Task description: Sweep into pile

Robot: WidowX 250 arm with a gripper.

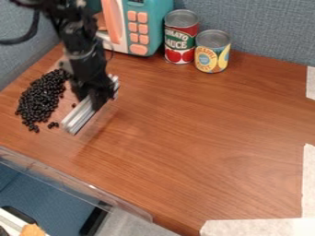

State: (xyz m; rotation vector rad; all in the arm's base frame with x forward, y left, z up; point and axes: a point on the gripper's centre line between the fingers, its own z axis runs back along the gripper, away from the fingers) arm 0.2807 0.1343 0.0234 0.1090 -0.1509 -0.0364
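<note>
The black gripper [98, 99] hangs down at the left of the table, shut on a silvery-white bar-shaped sweeping tool [81, 114]. The tool slants from upper right to lower left, its lower end close to the tabletop. Just left of it lies a heap of small black beans [40, 99], dense in the middle, with a few loose ones between heap and tool. Part of the heap's upper right edge is hidden by the arm.
A teal toy microwave [144, 27] stands at the back, beside a tomato sauce can [179, 39] and a yellow-labelled can [212, 53]. A clear plastic guard [73, 179] runs along the front left edge. Pale tape [258, 227] marks the front right.
</note>
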